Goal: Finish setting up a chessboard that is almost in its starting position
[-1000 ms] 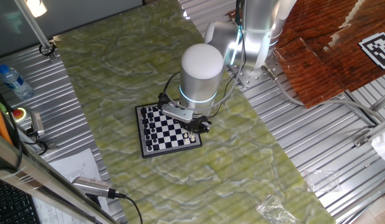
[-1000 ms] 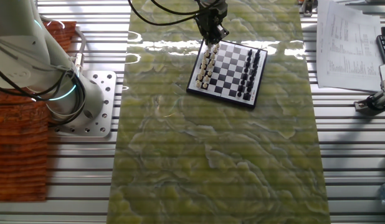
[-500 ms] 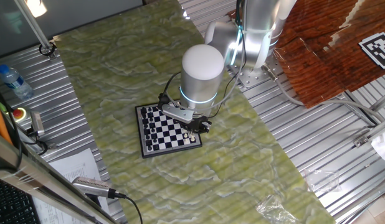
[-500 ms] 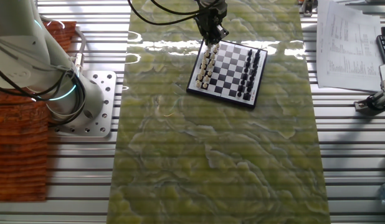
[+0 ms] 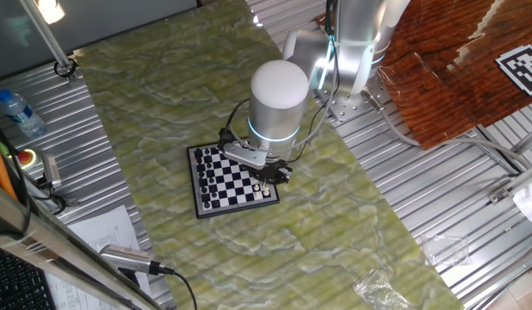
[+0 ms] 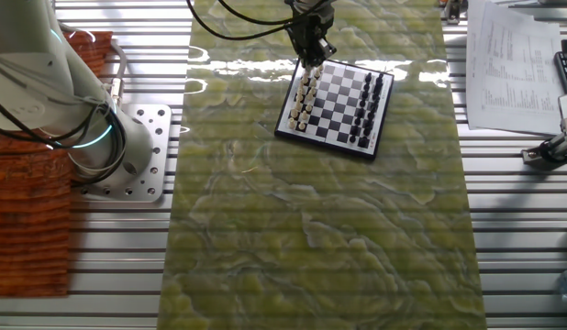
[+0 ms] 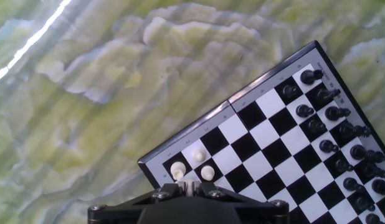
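Observation:
The chessboard (image 5: 221,182) lies on the green marbled mat; it also shows in the other fixed view (image 6: 337,103) and in the hand view (image 7: 273,137). Cream pieces (image 6: 304,99) line one side and dark pieces (image 6: 368,108) the opposite side. My gripper (image 6: 312,60) hangs low over the far end of the cream rows, at the board's corner. In the hand view my gripper (image 7: 188,185) is closed on a small cream piece (image 7: 187,182). Three cream pieces (image 7: 197,154) stand just beyond the fingertips. Dark pieces (image 7: 342,149) fill the right edge.
The arm's base (image 6: 127,156) stands left of the mat by a red-brown cloth (image 6: 27,183). Papers (image 6: 513,64) lie to the right. A water bottle (image 5: 15,110), a red button (image 5: 27,158) and a crumpled plastic bag (image 5: 378,284) sit on the metal table.

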### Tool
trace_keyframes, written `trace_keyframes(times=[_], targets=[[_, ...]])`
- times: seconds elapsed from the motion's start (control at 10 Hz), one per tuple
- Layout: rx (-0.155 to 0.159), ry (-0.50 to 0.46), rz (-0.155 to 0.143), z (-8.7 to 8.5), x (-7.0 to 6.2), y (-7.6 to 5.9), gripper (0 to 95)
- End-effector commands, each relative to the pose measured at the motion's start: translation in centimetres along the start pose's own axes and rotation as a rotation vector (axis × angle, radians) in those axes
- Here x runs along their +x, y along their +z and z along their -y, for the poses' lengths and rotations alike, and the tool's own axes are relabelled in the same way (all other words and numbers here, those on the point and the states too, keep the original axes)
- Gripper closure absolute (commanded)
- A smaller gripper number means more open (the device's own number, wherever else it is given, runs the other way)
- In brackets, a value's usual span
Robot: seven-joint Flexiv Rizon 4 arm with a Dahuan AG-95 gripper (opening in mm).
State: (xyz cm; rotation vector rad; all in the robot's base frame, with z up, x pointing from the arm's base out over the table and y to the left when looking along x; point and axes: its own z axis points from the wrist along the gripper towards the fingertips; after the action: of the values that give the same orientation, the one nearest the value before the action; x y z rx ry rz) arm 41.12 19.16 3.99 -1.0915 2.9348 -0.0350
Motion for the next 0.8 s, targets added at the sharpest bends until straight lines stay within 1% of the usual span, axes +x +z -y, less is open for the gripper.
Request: trace_keyframes(times=[0.1, 0.8], targets=[[0.001, 0.003, -0.004, 0.02, 0.02, 0.05, 95.0], [0.001, 0.024, -0.003, -0.03, 0.13, 0.30, 95.0]])
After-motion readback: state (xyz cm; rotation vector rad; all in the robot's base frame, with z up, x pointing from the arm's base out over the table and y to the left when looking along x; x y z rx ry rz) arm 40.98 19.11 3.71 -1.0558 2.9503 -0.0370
